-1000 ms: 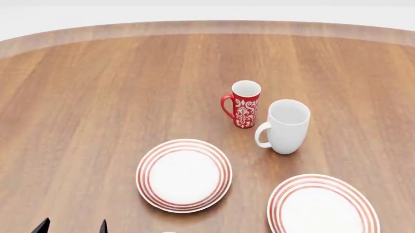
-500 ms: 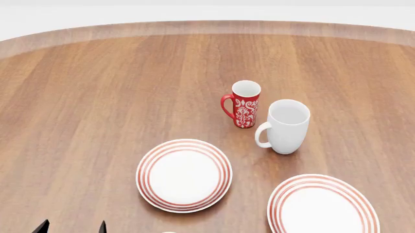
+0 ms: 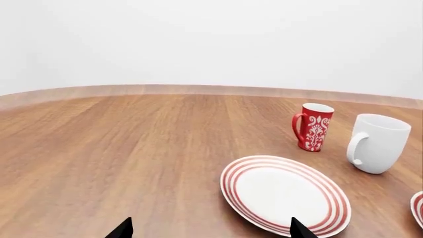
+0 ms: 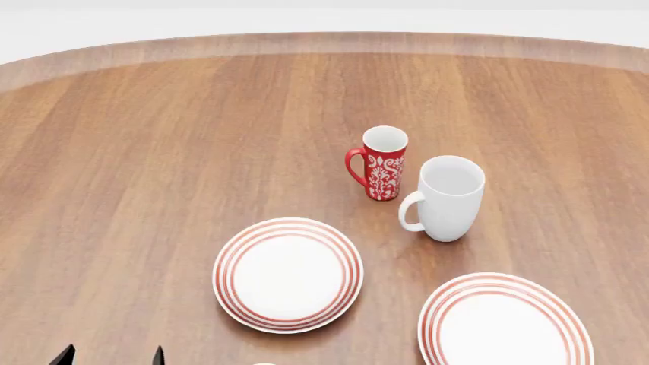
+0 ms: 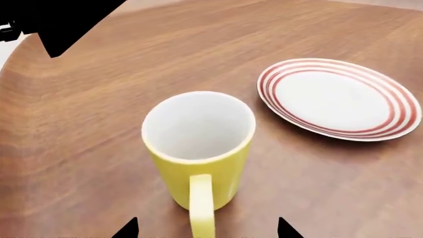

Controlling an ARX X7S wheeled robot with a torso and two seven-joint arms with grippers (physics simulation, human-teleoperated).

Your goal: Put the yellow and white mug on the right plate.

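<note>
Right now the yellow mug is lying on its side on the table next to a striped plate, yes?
Not quite. The yellow mug stands upright on the table, its open mouth up and handle toward the camera, as the right wrist view shows. It is indeed next to a striped plate, apart from it.

left gripper (image 3: 208, 230): just my two matte black fingertips poking into frame, pointy like little wedges.
right gripper (image 5: 205, 229): same deal, two plain black tips.
left arm (image 5: 69, 17): a big flat black shape in the corner, no detail I can make out.
</note>
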